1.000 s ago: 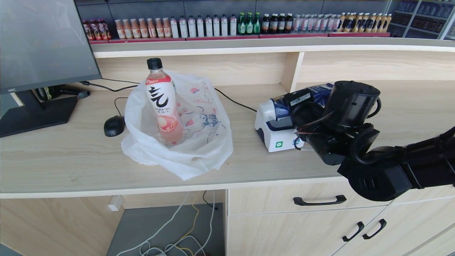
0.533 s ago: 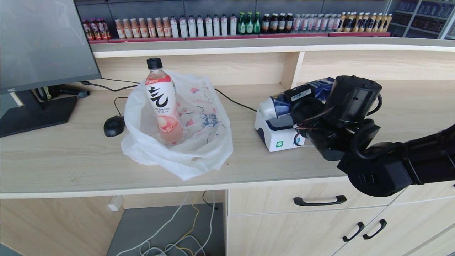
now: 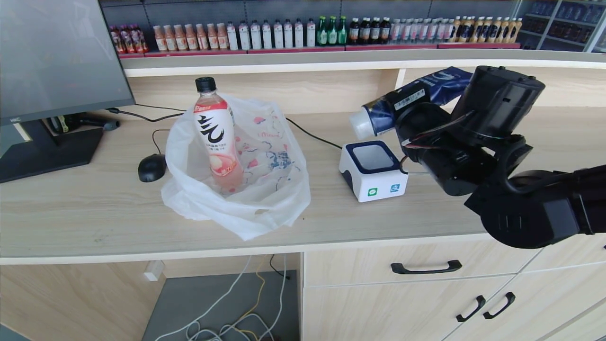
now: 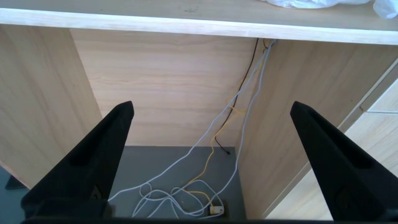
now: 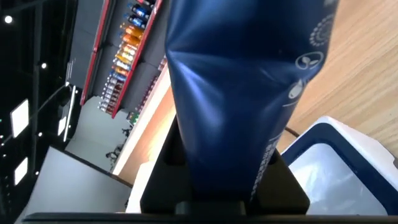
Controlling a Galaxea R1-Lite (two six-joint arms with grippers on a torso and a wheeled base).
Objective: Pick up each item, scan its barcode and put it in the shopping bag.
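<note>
Store shelves of bottled drinks point(image 3: 307, 33) run along the back wall, well beyond the scanner point(image 3: 374, 170), which sits on the pale wooden desk point(image 3: 94, 213). Our right hand point(image 3: 419, 113) is clamped around the middle of a blue pack point(image 3: 384, 113), holding it tilted in the air above the scanner and a little beyond it, with its white end toward the bag side. The shopping bag point(image 3: 279, 189) stands open to the left of the scanner with a pink bottle point(image 3: 215, 137) upright inside it. Our left hand point(image 4: 211, 162) hangs far from the scanner, just off the desk's front edge, its fingers spread wide and holding nothing.

We cannot tell whether the scan has registered. The white barcode label on the pack faces up and away from the scanner's glass. If the scan is still owed, we should roll the wrist until that label looks down at the window, and hold level and steady just above it. For the carry to the bag, we should stay high enough to pass over the rim, come down beside the bottle without knocking it, and only then open the hand.

As for writing, the barcode stripes are plain but the digits are too small to read. The scanner's front carries one green and one blue icon. The bottle's label bears a bold black brushstroke character.
</note>
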